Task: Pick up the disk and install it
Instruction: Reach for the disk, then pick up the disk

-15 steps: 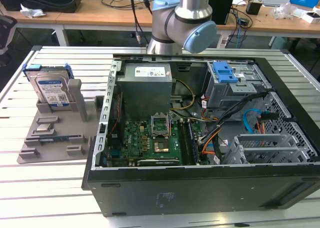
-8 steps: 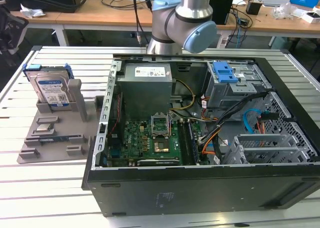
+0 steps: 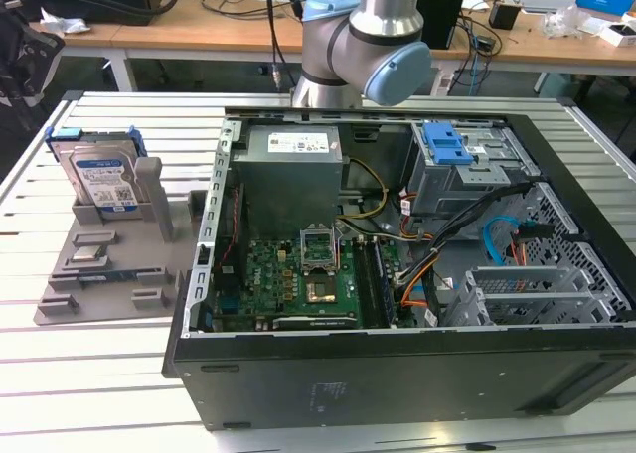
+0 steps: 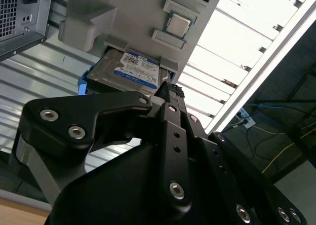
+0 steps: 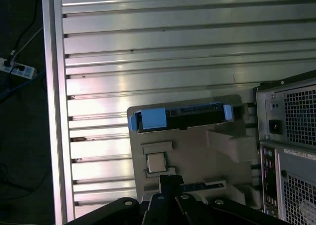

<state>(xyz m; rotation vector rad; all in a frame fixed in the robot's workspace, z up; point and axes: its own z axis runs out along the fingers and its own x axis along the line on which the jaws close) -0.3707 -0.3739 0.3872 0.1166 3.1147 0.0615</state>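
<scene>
The disk [image 3: 99, 175] stands on edge in a grey holder at the exterior view's left, outside the computer case. It is silver-grey with a blue-and-white label and a bright blue bracket around it. In the second wrist view the disk [image 4: 131, 69] shows its labelled face just beyond the black gripper [image 4: 168, 94]. In the first wrist view the disk [image 5: 180, 117] is seen edge-on, some way from the gripper [image 5: 168, 185], with the holder plate between them. The gripper holds nothing. The arm's elbow [image 3: 368, 36] hangs behind the case.
The open computer case [image 3: 397, 374] fills the middle and right of the slatted metal table [image 3: 99, 393]. Inside are a grey power supply box [image 3: 293, 175] and a drive bay with a blue latch [image 3: 444, 143]. The grey fixture plate [image 3: 109, 274] also carries a processor chip [image 5: 156, 162].
</scene>
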